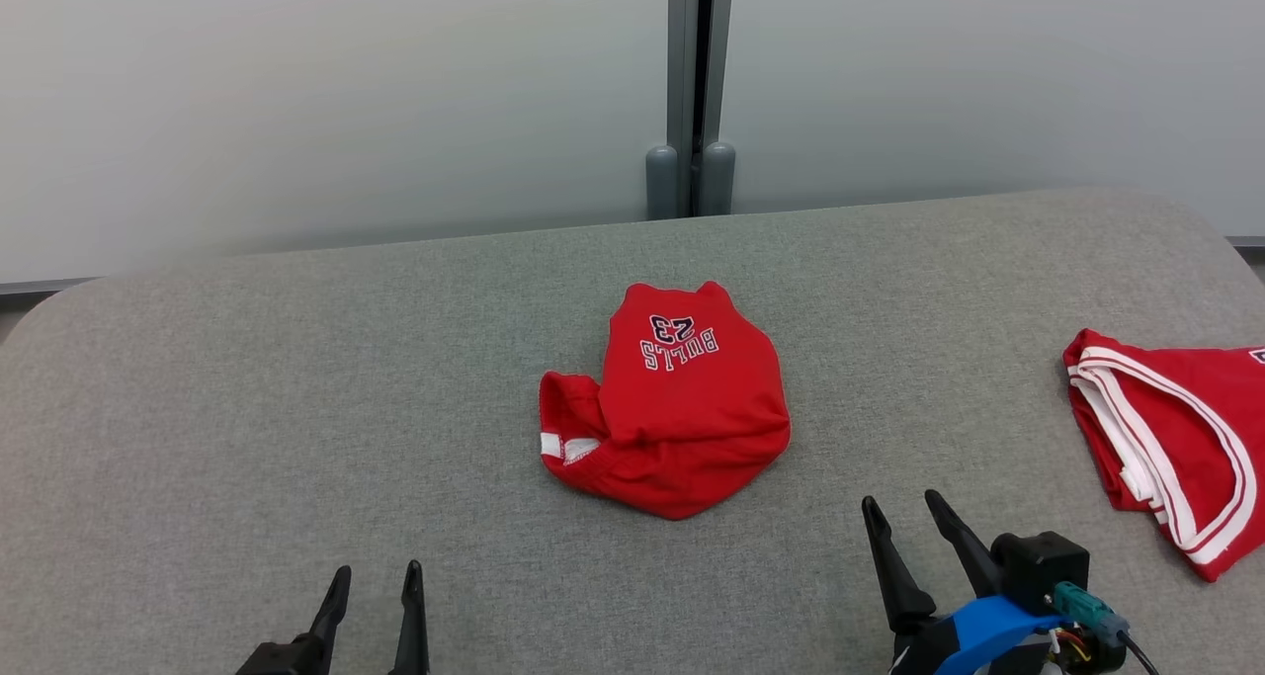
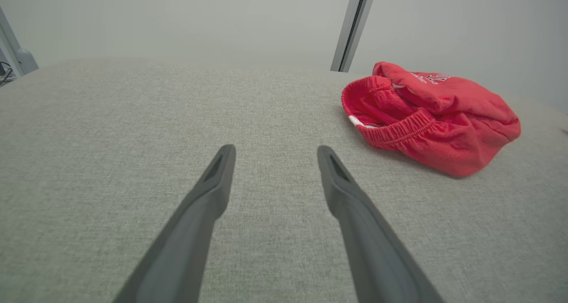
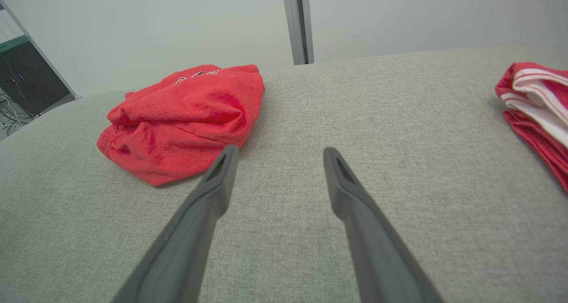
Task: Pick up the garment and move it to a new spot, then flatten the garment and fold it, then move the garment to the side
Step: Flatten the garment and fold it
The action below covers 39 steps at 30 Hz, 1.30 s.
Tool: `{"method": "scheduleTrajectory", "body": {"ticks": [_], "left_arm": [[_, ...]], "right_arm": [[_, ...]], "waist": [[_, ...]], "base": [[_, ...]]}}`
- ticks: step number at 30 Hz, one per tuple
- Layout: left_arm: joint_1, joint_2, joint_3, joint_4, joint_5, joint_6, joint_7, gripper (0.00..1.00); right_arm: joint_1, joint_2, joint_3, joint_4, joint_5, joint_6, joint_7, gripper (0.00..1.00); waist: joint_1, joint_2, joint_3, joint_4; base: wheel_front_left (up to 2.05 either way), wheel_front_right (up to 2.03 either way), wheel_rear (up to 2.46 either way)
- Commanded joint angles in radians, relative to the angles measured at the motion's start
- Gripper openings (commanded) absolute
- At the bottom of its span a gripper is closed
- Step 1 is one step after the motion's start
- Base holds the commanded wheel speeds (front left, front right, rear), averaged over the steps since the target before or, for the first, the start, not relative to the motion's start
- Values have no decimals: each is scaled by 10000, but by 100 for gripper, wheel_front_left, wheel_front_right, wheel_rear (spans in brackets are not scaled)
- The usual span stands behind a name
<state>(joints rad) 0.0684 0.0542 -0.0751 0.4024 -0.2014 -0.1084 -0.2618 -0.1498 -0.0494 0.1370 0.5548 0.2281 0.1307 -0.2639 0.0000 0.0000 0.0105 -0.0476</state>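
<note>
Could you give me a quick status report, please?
Left gripper open, empty. Right gripper open, empty. Garment crumpled at centre, untouched. Second garment at right, nothing in the way.

Legible marking: the crumpled red fabric garment (image 1: 682, 408) bears "BULLS" and "23" in dark, white-outlined characters. They read inverted in the head view, near the garment's far edge.

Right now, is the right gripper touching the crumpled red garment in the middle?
Apart. The head view shows a strip of bare grey surface between the open right gripper and the red garment.
</note>
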Motion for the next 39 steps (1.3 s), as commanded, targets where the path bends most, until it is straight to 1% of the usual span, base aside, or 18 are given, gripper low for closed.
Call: {"method": "scheduleTrajectory", "body": {"ticks": [1,4,7,12,17,20,23,24,28,33,39], "left_arm": [[-116,-23,61,15,62,-41,-42,100],[-159,-30,120,41,94,-88,-42,100],[-198,-37,30,85,-64,-126,-42,100],[-459,-36,-265,191,-306,-139,-42,100],[-722,-35,-575,350,-465,-133,-42,100],[-801,-32,-695,438,-566,-109,-42,100],[-833,-34,-841,514,-675,-78,-42,100],[-857,-36,-896,547,-732,-58,-42,100],[-956,-38,-1067,517,-871,-31,-42,100],[-1099,-37,-1236,463,-1093,37,-42,100],[-1246,-37,-1222,324,-1293,160,-42,100]], "right_arm": [[30,-34,-6,-28,-28,0,-2,100],[9,-34,-19,-41,-68,0,-2,100],[-229,-28,364,-182,-31,0,-2,100],[-1065,-30,1501,-462,101,0,-2,100],[-2384,-33,2966,-204,234,0,-2,100],[-3199,-36,3746,282,411,0,0,100],[-3995,-36,4306,839,675,-1,-2,100],[-4417,-39,4576,1287,790,-1,0,100],[-5108,-42,4733,2342,920,-1,107,100],[-5557,-40,4706,3771,682,0,515,100],[-5489,-42,4734,4894,462,-1,919,100]], "waist": [[0,0,9,7],[0,0,51,43],[0,0,141,137],[0,0,446,564],[0,0,746,1338],[0,0,893,1819],[0,0,1051,2276],[0,0,1154,2536],[0,0,1379,2942],[0,0,1653,3183],[0,0,1876,3103]], "base": [[0,0,0],[0,0,0],[0,0,0],[0,0,0],[0,0,0],[0,0,0],[0,0,0],[0,0,0],[0,0,0],[0,0,0],[0,0,0]]}}
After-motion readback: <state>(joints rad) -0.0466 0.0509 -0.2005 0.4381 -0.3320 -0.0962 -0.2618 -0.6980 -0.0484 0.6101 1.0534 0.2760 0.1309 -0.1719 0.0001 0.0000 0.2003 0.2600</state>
